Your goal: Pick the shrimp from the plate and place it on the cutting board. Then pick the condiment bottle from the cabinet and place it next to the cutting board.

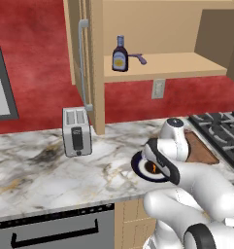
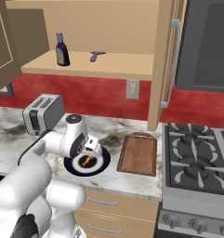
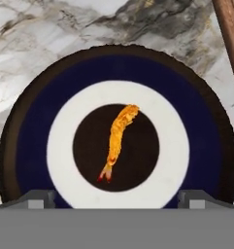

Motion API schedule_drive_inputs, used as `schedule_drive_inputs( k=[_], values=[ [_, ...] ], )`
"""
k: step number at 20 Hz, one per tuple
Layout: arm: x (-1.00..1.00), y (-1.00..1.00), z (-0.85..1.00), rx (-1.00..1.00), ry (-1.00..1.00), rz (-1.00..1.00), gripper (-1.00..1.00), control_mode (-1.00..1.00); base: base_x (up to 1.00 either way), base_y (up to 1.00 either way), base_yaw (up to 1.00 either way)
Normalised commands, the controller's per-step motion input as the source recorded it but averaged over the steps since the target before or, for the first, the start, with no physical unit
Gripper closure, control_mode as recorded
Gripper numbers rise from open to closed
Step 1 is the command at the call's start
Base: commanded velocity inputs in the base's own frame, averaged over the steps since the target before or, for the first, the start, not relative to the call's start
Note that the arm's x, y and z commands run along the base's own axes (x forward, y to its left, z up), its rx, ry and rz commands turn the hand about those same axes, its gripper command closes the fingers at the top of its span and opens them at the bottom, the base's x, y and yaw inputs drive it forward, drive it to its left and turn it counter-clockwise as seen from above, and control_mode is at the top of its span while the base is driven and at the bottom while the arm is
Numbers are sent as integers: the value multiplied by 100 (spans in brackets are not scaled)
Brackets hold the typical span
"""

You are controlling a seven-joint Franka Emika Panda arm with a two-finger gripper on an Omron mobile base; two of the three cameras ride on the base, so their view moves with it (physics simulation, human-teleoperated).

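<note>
- A marble counter [image 1: 41, 168] is seen in a kitchen, and a round plate [image 2: 100, 164] is set on it; every place below is given from this plate.
- The plate [image 3: 31, 146] is shown with a navy rim, a white ring and a dark brown centre.
- A shrimp [image 3: 117, 141], thin, curved and orange, is laid in the brown centre of the plate; it is also made out from the right base view [image 2: 86, 161].
- The gripper [image 2: 88, 151] is held just above the plate, pointed down at the shrimp, with nothing touched.
- Its jaws are spread wide and nothing is gripped; two grey fingertips [image 3: 36, 199] are seen at either side of the plate's near rim.
- A reddish-brown board [image 2: 137, 154] is laid flat on the counter just beside the plate, apart from it, on the side toward the stove [image 2: 197, 160].
- A silver toaster [image 1: 76, 131] is stood on the counter on the other side of the plate, well apart.
- A tan cabinet [image 1: 162, 65] is hung on the wall above and behind the plate, with its doors swung open.
- A bottle [image 1: 120, 54], dark with a blue cap and a yellow label, is stood upright on the cabinet shelf.
- A purple utensil [image 1: 138, 59] is laid just beside the bottle.
- A long grey handle [image 1: 82, 63] is fixed to one cabinet door.
</note>
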Motion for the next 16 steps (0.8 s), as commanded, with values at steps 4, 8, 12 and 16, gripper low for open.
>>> schedule_drive_inputs(
  k=[4,8,12,16],
  values=[
    [14,-1,-18,0,0,-3,-100,-100,0,0,0],
    [18,0,-16,0,0,-3,-100,-100,0,0,0],
    [18,0,-12,0,0,-2,-100,-100,0,0,0],
    [9,0,-15,0,0,-1,-100,-100,0,0,0]
  ],
)
